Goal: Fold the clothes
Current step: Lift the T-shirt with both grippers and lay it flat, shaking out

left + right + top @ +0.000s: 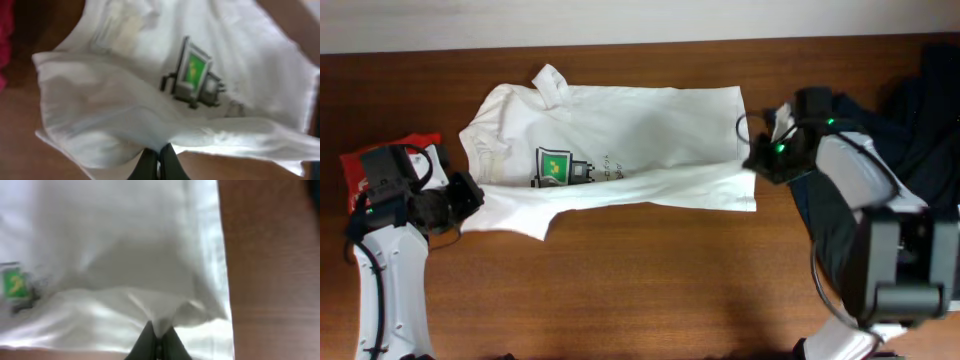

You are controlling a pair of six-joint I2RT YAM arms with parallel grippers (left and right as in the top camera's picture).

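The white T-shirt [620, 140] lies spread across the wooden table, its green-and-black chest graphic [553, 166] facing up. Its near long edge is lifted and drawn toward the middle. My left gripper [470, 195] is shut on the shirt's left edge near the sleeve; in the left wrist view [159, 152] cloth is pinched between the fingertips, with the graphic [194, 72] beyond. My right gripper [757, 158] is shut on the shirt's right hem; the right wrist view [159, 330] shows a peak of fabric [125, 255] pinched in the jaws.
A folded red shirt [365, 160] lies at the left edge under the left arm. Dark garments [920, 110] are piled at the far right behind the right arm. Bare wood [640, 280] runs along the front of the table.
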